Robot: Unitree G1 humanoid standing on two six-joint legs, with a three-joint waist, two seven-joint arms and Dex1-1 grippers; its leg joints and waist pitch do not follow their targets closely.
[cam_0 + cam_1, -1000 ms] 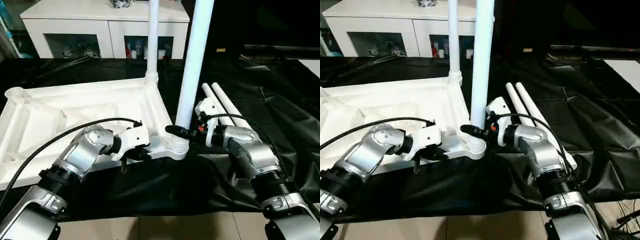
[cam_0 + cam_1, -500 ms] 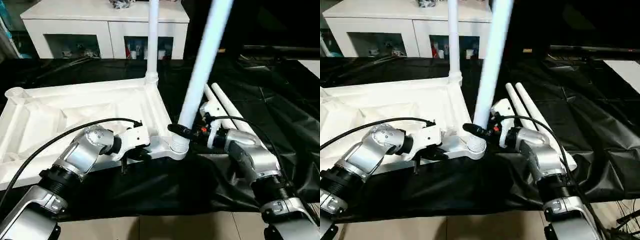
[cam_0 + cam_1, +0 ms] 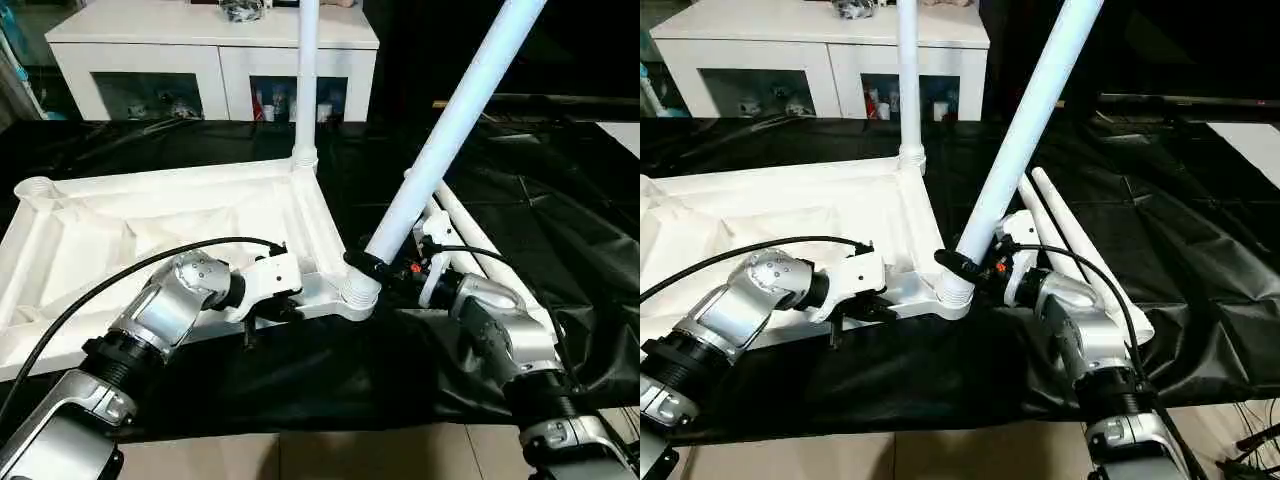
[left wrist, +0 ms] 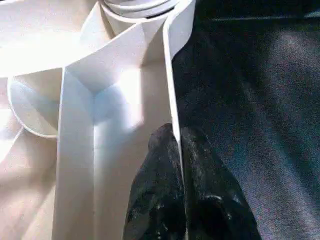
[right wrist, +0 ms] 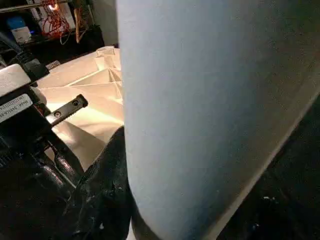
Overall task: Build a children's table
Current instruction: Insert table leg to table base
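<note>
My right pincer (image 3: 368,266) is clamped on the base of a white leg (image 3: 450,130), right at the near right corner socket (image 3: 357,293) of the upturned tabletop (image 3: 150,225). The leg leans steeply away from that socket toward my right instead of standing straight. My left pincer (image 4: 176,150) is closed together on the thin rim wall of the tabletop, just to the left of the same socket, holding the piece down.

My worry is the tilt: with the leg cocked like this, pushing down could jam its end against the socket lip or lever the whole tabletop up, and my left grip on that thin wall could slip. A slide of the smooth tube through my right fingers would let it topple onto the two spare legs (image 3: 1080,240) lying just right of the socket.

One leg (image 3: 306,75) already stands upright in the far socket behind this one. Everything rests on top of a creased, glossy black sheet, which may let the tabletop skate. Beyond it stands a white cabinet (image 3: 210,50) with glass doors.
</note>
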